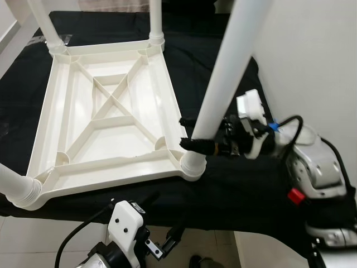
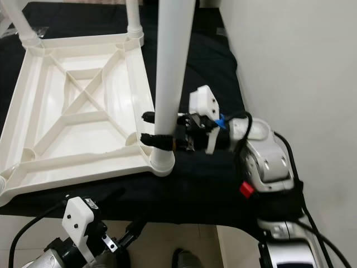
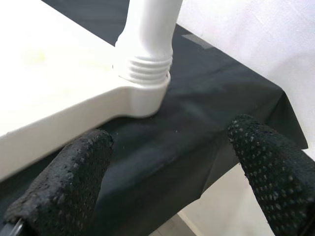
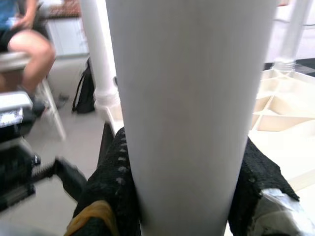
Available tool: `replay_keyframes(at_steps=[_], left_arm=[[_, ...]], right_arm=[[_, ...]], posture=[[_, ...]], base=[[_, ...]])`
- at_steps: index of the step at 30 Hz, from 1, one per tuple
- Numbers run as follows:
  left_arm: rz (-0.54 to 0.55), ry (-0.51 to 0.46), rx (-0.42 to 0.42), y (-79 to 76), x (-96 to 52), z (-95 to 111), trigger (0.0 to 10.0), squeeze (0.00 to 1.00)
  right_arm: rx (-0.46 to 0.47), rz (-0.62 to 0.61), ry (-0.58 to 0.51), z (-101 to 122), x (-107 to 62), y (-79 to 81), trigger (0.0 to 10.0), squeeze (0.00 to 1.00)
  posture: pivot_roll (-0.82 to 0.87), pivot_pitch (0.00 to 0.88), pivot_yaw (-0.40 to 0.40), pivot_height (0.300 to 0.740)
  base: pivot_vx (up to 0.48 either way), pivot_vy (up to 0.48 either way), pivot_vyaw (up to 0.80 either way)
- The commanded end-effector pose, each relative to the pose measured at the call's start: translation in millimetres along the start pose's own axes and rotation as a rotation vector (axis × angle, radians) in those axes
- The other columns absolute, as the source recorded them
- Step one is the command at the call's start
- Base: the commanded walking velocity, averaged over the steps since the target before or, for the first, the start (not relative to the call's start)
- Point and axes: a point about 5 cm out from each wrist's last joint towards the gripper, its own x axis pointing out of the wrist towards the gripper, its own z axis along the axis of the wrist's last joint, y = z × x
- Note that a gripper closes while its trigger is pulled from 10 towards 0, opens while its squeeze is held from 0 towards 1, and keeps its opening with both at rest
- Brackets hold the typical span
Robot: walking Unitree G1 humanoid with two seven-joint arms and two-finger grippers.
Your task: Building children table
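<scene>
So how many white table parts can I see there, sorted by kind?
Table legs: 4
Upturned tabletop: 1
Total: 5; the right gripper is clamped on the nearest leg.

A white plastic tabletop (image 1: 106, 120) is lying upside down on a black cloth (image 1: 234, 190), its ribbed underside facing up. 4 white legs are standing in its corner sockets. The right gripper (image 1: 192, 134) is clamping its 2 black fingers around the near right leg (image 1: 226, 72), just above the socket (image 1: 192, 164). The left gripper (image 1: 167, 243) is hanging just past the table's front edge, a little above the height of its top.
</scene>
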Motion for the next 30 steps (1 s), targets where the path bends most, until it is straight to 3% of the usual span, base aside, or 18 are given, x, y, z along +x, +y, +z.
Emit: replay_keyframes(at_steps=[1,2,3,4,5,7,9,16,17,18,19,21,24,27,28,29,30], left_arm=[[-0.005,0.020,-0.010,-0.8,-3.0,-3.2,10.0,0.00],[-0.006,0.022,-0.004,1.2,-2.5,-3.1,10.0,0.00],[-0.005,0.021,0.001,2.7,-2.1,-2.7,10.0,0.00],[-0.002,0.018,0.001,2.8,-1.6,-2.9,10.0,0.00],[0.000,0.016,-0.001,2.6,-1.2,-3.2,10.0,0.00],[-0.001,0.014,-0.004,2.0,-0.6,-3.7,10.0,0.00],[-0.014,0.013,-0.012,1.3,0.9,-4.3,10.0,0.00],[-0.013,0.008,-0.014,1.2,2.0,-4.0,10.0,0.00],[-0.003,0.006,-0.013,1.5,1.8,-3.9,10.0,0.00],[0.002,0.005,-0.013,2.0,1.7,-4.0,10.0,0.00],[0.005,0.004,-0.014,2.7,2.0,-3.8,10.0,0.00],[0.004,0.004,-0.015,3.2,2.2,-3.6,10.0,0.00],[0.002,0.006,-0.014,3.7,2.1,-3.9,10.0,0.00],[0.001,0.007,-0.014,3.8,2.4,-4.1,10.0,0.00],[0.002,0.008,-0.012,4.3,3.2,-4.3,10.0,0.00],[0.002,0.008,-0.012,4.3,3.2,-4.3,10.0,0.00],[0.002,0.008,-0.012,4.4,3.5,-4.4,10.0,0.00]], right_arm=[[0.138,-0.073,0.012,-18.9,4.6,6.0,0.0,0.00],[0.133,-0.542,0.228,-55.3,7.4,2.8,0.0,0.00],[0.209,-0.810,0.314,-76.0,1.4,14.1,0.0,0.00],[0.192,-0.908,0.390,-87.1,-2.1,28.1,0.0,0.00],[0.177,-0.913,0.418,-90.9,-3.1,36.7,0.0,0.00],[0.191,-0.847,0.398,-89.4,0.5,40.3,0.0,0.00],[0.171,-0.796,0.381,-82.4,6.6,32.7,0.0,0.00],[0.138,-0.776,0.369,-75.1,7.2,23.9,0.0,0.00],[0.127,-0.764,0.358,-72.0,8.0,22.8,10.0,0.00],[0.141,-0.740,0.313,-67.2,14.9,25.7,10.0,0.00],[0.155,-0.711,0.252,-61.6,21.7,26.8,10.0,1.00],[0.164,-0.692,0.211,-57.9,26.1,27.6,10.0,1.00],[0.225,-0.449,0.008,-32.4,39.0,29.8,10.0,1.00],[0.201,-0.387,-0.016,-26.1,38.0,26.5,10.0,1.00],[0.170,-0.174,0.000,-20.7,28.2,24.0,10.0,1.00],[0.170,-0.174,0.000,-20.7,28.2,24.0,10.0,1.00],[0.154,-0.077,0.012,-19.1,22.0,23.8,10.0,1.00]], posture=[[0.02,0.254,-0.072,0.740],[0.01,0.252,-0.058,0.740],[0.00,0.256,-0.057,0.740],[-0.01,0.255,-0.051,0.740],[-0.01,0.255,-0.051,0.740],[-0.02,0.241,-0.059,0.740],[-0.02,0.233,-0.070,0.740],[-0.02,0.231,-0.071,0.740],[-0.02,0.231,-0.071,0.740],[-0.02,0.227,-0.072,0.740],[-0.02,0.230,-0.066,0.740],[-0.02,0.230,-0.066,0.740],[-0.01,0.227,-0.057,0.740],[-0.01,0.229,-0.057,0.740],[-0.01,0.230,-0.054,0.740],[-0.01,0.230,-0.054,0.740],[0.00,0.230,-0.053,0.740]], base=[[0.000,0.000,0.00],[0.000,0.000,0.00],[0.000,0.000,0.00],[0.000,0.000,0.00],[0.000,0.000,0.00],[0.000,0.000,0.00],[0.000,0.000,0.00],[0.000,0.000,0.00],[0.000,0.000,0.00],[0.000,0.000,0.00],[0.000,0.000,0.00],[0.000,0.000,0.00],[0.000,0.000,0.00],[0.000,0.000,0.00],[0.000,0.000,0.00],[0.000,0.000,0.00],[0.000,0.000,0.00]])
